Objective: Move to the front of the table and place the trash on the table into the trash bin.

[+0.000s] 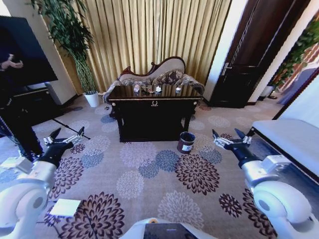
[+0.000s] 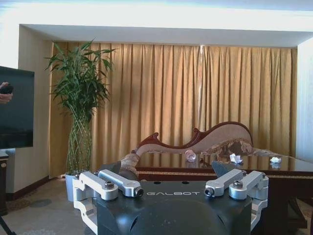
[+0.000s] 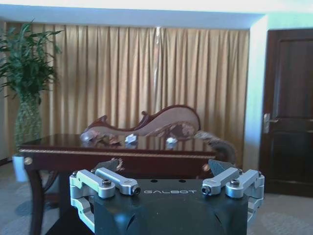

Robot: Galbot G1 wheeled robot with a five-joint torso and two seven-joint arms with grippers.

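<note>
From the head view, both arms reach forward and high over the flowery carpet. The left gripper (image 1: 67, 134) is out on the left side with its two fingers spread apart and nothing between them. The right gripper (image 1: 229, 134) is out on the right side, fingers spread too, holding nothing. The table (image 1: 154, 112) stands well ahead of both, in front of a sofa (image 1: 154, 74). The trash (image 1: 157, 89) lies as little bits on the shiny top. The trash bin (image 1: 186, 142) sits on the carpet just beside the table's front right corner.

From the left wrist view, the left gripper (image 2: 168, 188) points at the table (image 2: 220, 171) from higher than its top, jaws wide. Here the bottle (image 2: 190, 155) lies on its side, and two white paper balls (image 2: 235, 158) rest on the top apart from it. A tall plant (image 2: 80, 107) stands near the curtain.

From the right wrist view, the right gripper (image 3: 168, 186) is also wide apart. The table (image 3: 117, 152) shows its gold trim, with small bits of trash (image 3: 129, 139) on top. A dark door (image 3: 288, 107) stands on the far side.
</note>
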